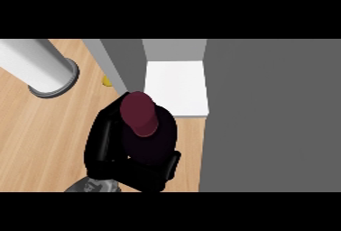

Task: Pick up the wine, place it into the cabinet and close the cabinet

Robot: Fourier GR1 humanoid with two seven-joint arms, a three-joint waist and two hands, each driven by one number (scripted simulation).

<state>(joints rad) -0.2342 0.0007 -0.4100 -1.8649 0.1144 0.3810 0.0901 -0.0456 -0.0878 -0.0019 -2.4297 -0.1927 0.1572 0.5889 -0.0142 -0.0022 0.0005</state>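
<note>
The wine bottle (pixel 140 115), dark with a maroon top, stands upright in my left hand (pixel 133 173). The black fingers (pixel 100 135) curl round its left side and the thumb (pixel 172 164) wraps its right side, hiding most of the bottle's body. The hand's grey wrist enters from the lower edge, left of centre. The bottle is just in front of the cabinet's open white shelf (pixel 177 88), slightly to its left. A broad grey cabinet panel (pixel 273 117) fills the right of the view. My right hand does not show.
A large pale cylinder with a grey rim (pixel 40 67) lies at the upper left on the wooden counter (pixel 40 144). A small yellow thing (pixel 105 81) peeks out beside the cabinet's grey side wall (pixel 120 67).
</note>
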